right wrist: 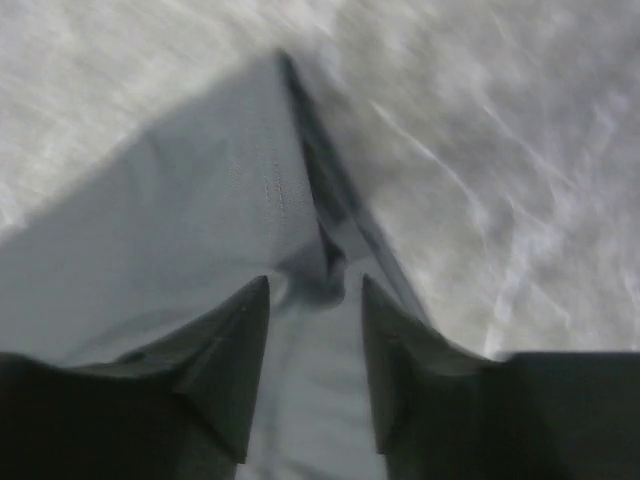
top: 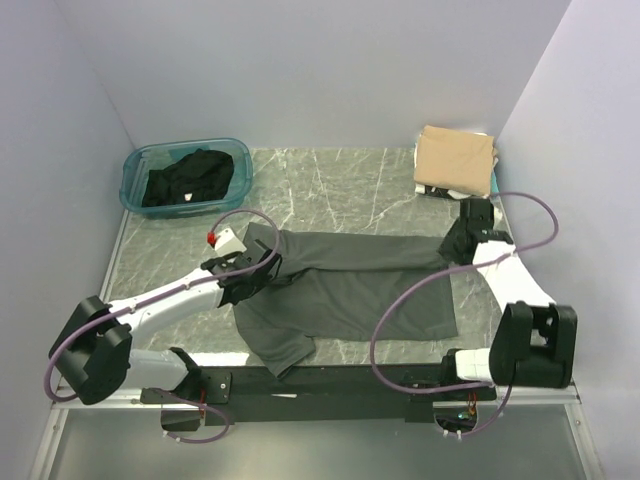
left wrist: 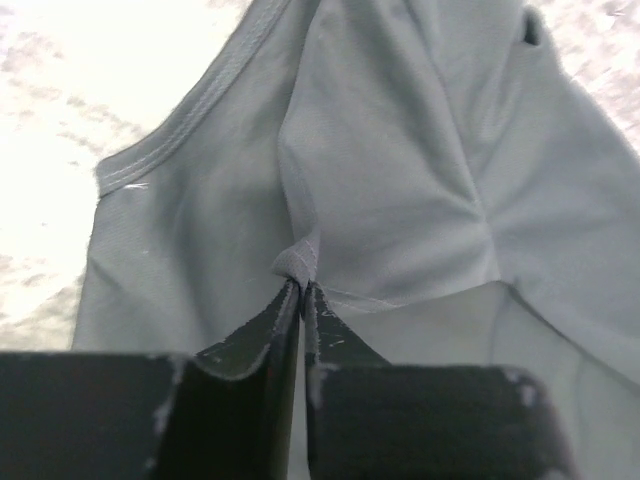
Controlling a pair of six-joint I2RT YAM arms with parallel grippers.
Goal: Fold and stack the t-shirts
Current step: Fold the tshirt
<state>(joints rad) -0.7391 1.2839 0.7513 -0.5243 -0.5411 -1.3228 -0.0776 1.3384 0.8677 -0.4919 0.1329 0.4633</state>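
Charcoal t-shirt (top: 350,290) corner under right tool (top: 456,247)

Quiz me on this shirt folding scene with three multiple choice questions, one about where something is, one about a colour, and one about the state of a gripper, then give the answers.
1. Where is the black t-shirt?
A. in the teal tub
B. folded at the far right
C. hanging from a gripper

2. What colour is the folded t-shirt lying uppermost at the far right?
A. white
B. tan
C. red

3. How is the left gripper?
A. wide open above bare marble
B. shut on the charcoal t-shirt
C. shut on the tub's rim

Answers:
1 A: the top view shows it crumpled inside the tub.
2 B: the tan t-shirt lies on top there.
3 B: in the left wrist view its jaws are closed on a pucker of grey cloth.
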